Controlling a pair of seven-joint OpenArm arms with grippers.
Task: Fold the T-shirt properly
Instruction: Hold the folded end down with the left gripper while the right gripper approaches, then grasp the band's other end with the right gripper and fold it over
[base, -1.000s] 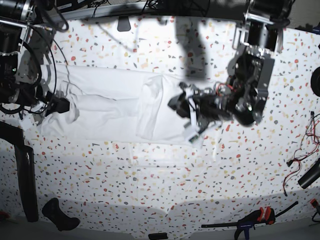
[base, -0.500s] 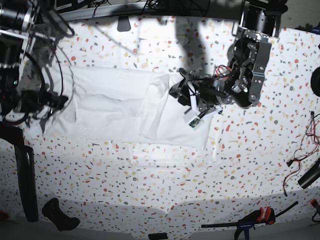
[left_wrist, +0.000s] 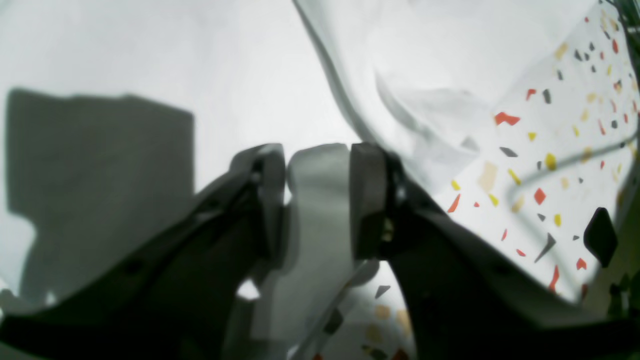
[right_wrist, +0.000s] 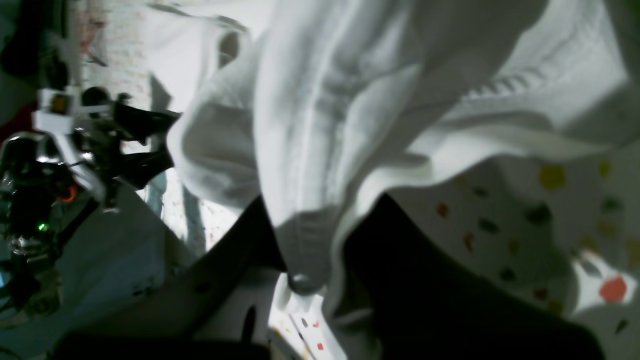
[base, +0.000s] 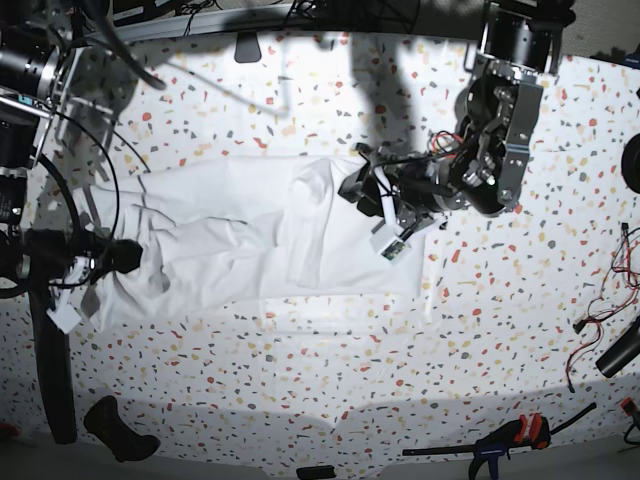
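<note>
In the left wrist view the left fingers are part open over the T-shirt (left_wrist: 317, 200), in the right wrist view its bunched hem is clamped by the right fingers (right_wrist: 380, 260), and in the base view it is stretched flat across the speckled surface (base: 330, 380).

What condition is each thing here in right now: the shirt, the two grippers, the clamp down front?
T-shirt: lying across the speckled table, partly folded, wrinkled, pinched at one end.
Left gripper: part open over the T-shirt.
Right gripper: shut on the T-shirt's bunched edge.
Clamp: lying flat at the table's front edge, untouched.
</note>
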